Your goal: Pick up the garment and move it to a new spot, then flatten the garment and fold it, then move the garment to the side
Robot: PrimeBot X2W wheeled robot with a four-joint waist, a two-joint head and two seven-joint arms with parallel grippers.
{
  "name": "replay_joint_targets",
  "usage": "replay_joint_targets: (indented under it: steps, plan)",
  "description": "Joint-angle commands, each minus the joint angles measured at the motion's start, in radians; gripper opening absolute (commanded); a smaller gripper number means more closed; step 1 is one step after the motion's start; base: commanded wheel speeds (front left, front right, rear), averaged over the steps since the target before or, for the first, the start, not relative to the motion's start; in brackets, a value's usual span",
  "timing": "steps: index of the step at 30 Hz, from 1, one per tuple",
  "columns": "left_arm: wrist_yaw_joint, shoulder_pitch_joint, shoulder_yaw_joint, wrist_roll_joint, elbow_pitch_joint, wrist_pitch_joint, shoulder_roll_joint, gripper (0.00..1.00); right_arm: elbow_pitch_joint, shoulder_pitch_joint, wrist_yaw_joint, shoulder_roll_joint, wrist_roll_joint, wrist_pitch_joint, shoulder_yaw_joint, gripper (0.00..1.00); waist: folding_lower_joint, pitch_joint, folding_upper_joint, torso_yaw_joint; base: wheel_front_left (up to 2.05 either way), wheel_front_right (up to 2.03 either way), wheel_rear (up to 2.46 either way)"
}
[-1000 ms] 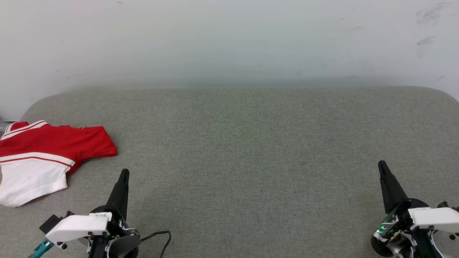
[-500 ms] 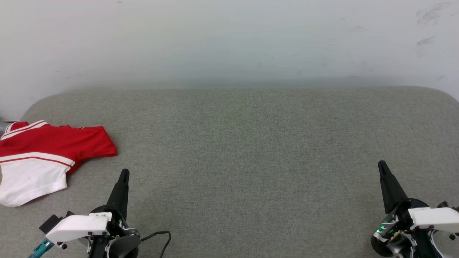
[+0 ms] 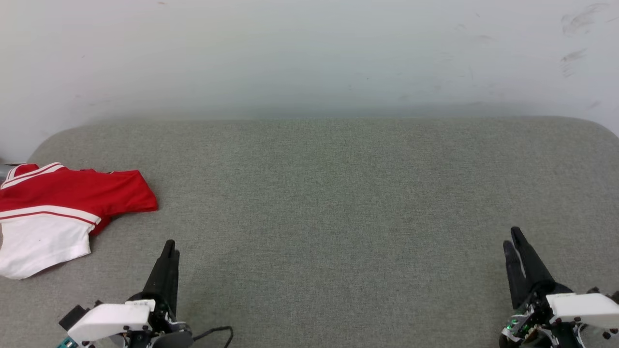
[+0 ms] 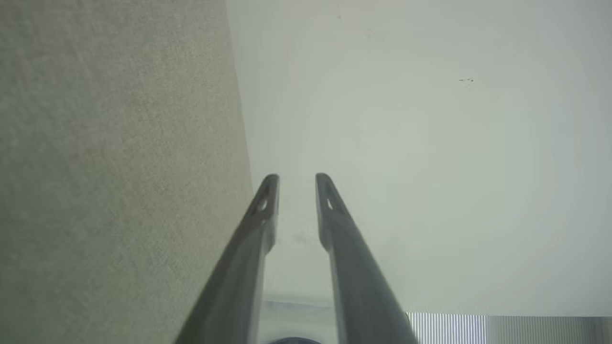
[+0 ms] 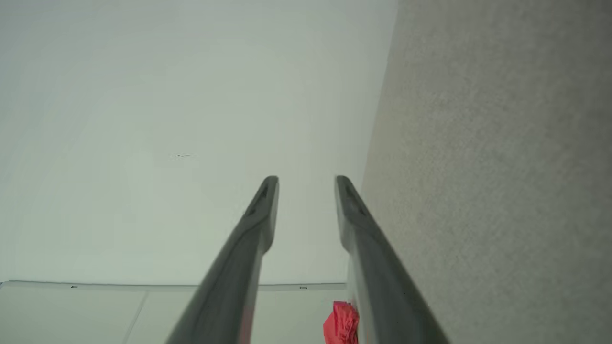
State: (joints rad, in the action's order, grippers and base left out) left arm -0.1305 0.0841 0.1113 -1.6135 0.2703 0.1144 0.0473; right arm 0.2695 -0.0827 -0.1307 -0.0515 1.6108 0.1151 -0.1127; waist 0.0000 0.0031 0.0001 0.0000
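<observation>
Head view first: the red jersey (image 3: 72, 193), with a white sleeve and striped trim, sits in a loose heap on the far-left side of the grey fabric table (image 3: 338, 193). It's partly cut off by the picture's left edge. The left tool (image 3: 171, 246) is at the near left, close to the jersey but not touching it. The right tool (image 3: 511, 238) is way over at the near right, well apart from it. Both point toward the pale wall (image 3: 309, 58) on the far side. A dark cable (image 3: 215, 331) curls beside the left tool's base.

Left wrist view: the left tool (image 4: 296, 177) has its two fingers spread a bit with nothing between them, so it's released and empty. There's table on one side and wall on the other.

Right wrist view: same deal, the right tool (image 5: 306, 178) is parted and empty. There's a bit of red low down beside one finger, most likely the jersey (image 5: 340, 325), nowhere near the tips.

Progress-wise, my read is nothing's done yet. The jersey looks rumpled rather than flattened or neatly folded, and neither tool has it. So pick-up, move, flatten, fold and shift aside are all left. Can't rule out a sloppy fold though.

Count: one jersey, two tools, one table, one cable.
</observation>
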Motion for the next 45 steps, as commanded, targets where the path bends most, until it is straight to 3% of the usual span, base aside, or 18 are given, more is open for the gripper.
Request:
replay_joint_targets:
  steps: [1,12,18,26,35,45]
  plan:
    - [0.0,-0.007,-0.001,0.0,0.007,0.0,-0.001,1.0,0.006,0.006,0.0,0.0,0.0,0.0,0.0,1.0,0.0,0.0,-0.0001,0.0,0.0,0.0,0.0]
    - [0.0,-0.023,-0.008,0.051,-0.017,-0.057,0.0,1.0,-0.006,0.008,0.0,0.0,-0.068,-0.057,0.031,1.0,0.0,0.002,-0.0001,-0.002,0.0,0.0,0.0]
    - [0.0,-0.026,0.021,0.122,-0.005,-0.084,0.0,1.0,0.001,0.005,0.0,0.0,-0.165,-0.084,0.014,1.0,0.0,0.002,-0.0001,-0.003,0.0,0.0,0.0]
    - [0.0,-0.031,0.059,0.234,-0.041,-0.114,0.001,1.0,-0.03,-0.005,0.0,0.0,-0.344,-0.114,0.008,1.0,0.0,0.004,-0.0001,-0.002,0.0,0.0,0.0]
    - [0.009,-0.03,0.086,0.392,-0.115,-0.153,0.001,1.0,-0.146,-0.016,0.0,0.001,-0.674,-0.154,0.032,1.0,0.0,0.013,-0.0001,0.0,0.0,0.0,0.0]
    - [0.007,-0.041,0.069,0.573,-0.222,-0.185,0.002,1.0,-0.215,-0.017,0.0,0.001,-0.901,-0.186,0.066,1.0,0.0,0.021,-0.0001,0.0,0.0,0.0,0.0]
